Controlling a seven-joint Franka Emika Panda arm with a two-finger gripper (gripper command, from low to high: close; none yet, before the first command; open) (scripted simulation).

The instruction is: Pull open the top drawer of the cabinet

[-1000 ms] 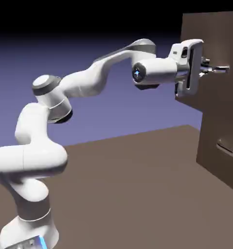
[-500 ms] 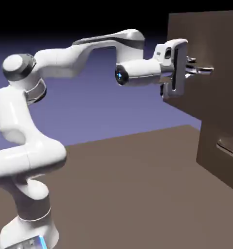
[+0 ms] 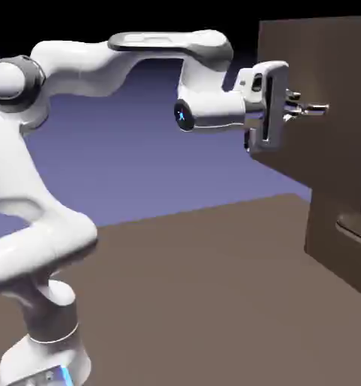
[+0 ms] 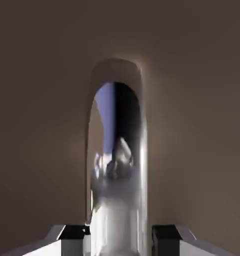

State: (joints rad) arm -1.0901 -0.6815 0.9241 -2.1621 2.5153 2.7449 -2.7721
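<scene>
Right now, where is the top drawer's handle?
In the hand view the silver handle runs up the middle of the brown drawer front, between the tool's fingertips. In the exterior view it's at upper right.

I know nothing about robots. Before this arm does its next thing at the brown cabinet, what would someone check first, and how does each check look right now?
1. Top drawer pulled out: ok, it juts out from the cabinet front in the exterior view.
2. Gripper lined up with the silver bar handle: ok, in the hand view the handle runs straight up between the two fingertips.
3. Fingers clamped on the handle: cannot tell, the tips sit either side of it but contact is unclear.
4. Lower drawer's curved handle out of the arm's way: ok, it sits well below the hand.
5. Drawer fully open: cannot tell from these views.
</scene>
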